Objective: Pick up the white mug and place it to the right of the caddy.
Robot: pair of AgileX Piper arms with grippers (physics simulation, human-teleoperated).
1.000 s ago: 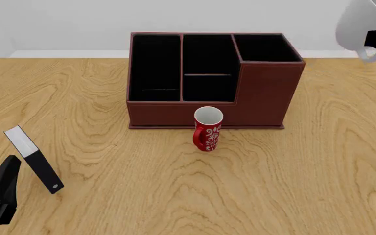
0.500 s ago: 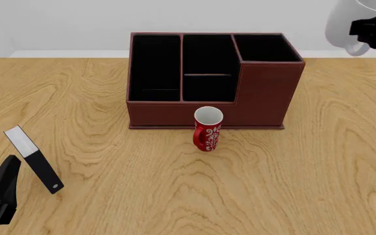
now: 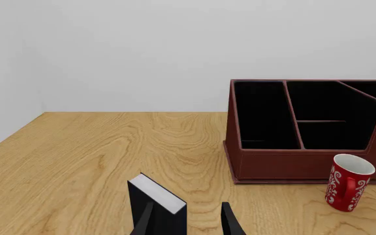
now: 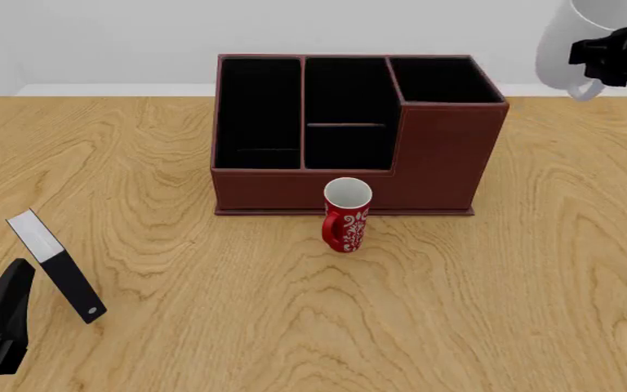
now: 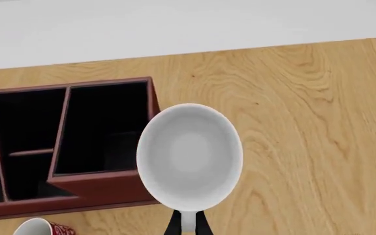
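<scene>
The white mug [image 4: 571,42] hangs in the air above and to the right of the caddy [image 4: 346,135], well clear of the desk [image 4: 291,310], with the right tool [image 4: 610,55] clamped on its loop handle. In the right wrist view the two fingertips [image 5: 174,226] pinch the handle just below the rim, and the mug's open mouth faces the camera, with the caddy's right end and bare wood beneath it.

The main risk I see is the grip: only the thin handle is held, so the heavy body could swing or slip round between the fingers on the way down and land tilted. A second risk is the mug's closeness to the caddy; coming down from here it might clip the caddy's right wall rather than settle on the open wood beside it.

The mug's long axis runs roughly upright, leaning a little, mouth upward and handle turned away from the caddy toward the right tool.

The left tool [image 3: 186,220] sits low, far left of the caddy, its fingers apart with the black-and-white slab [image 3: 156,205] standing just ahead of them, apparently not gripped. The red mug [image 4: 346,215] stands directly in front of the caddy.
</scene>
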